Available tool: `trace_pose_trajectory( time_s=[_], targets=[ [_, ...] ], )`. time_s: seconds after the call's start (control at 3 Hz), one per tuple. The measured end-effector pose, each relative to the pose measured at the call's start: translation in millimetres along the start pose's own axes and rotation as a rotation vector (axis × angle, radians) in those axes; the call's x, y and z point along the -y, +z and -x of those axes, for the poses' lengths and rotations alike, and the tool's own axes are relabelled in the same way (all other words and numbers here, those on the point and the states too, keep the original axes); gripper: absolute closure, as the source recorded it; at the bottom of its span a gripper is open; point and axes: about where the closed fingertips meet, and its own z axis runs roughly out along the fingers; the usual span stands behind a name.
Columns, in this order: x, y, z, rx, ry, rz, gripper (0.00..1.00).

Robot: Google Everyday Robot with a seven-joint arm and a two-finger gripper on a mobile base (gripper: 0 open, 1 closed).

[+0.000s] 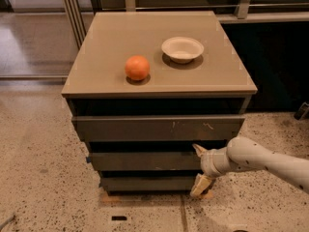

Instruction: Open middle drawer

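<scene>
The middle drawer [145,161] is a dark grey-brown flat front, second of three, with a small blue bit at its left end. It sits below the larger scratched top front [159,128] and above the small bottom front [147,182]. My gripper [199,170] reaches in from the right on a white arm at the drawer's right end. It is open: one pale finger [198,150] sits at the drawer's top edge, the other [200,185] hangs below, by the bottom front.
An orange [137,67] and a white bowl [182,49] sit on the cabinet's tan top [96,76]. Speckled floor surrounds the cabinet. A metal-framed glass partition [72,13] stands at the back left, dark furniture at the right.
</scene>
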Motion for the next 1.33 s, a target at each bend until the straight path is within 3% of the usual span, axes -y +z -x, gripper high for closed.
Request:
trace_pose_trajectory(
  time_s=[0.67,1.0,1.33],
  targets=[
    [21,27,-13,0.004,0.003,-0.031,0.00],
    [39,67,-12,0.020,-0.009,0.014,0.00],
    [39,67,-12,0.020,-0.009,0.014,0.00]
  ],
)
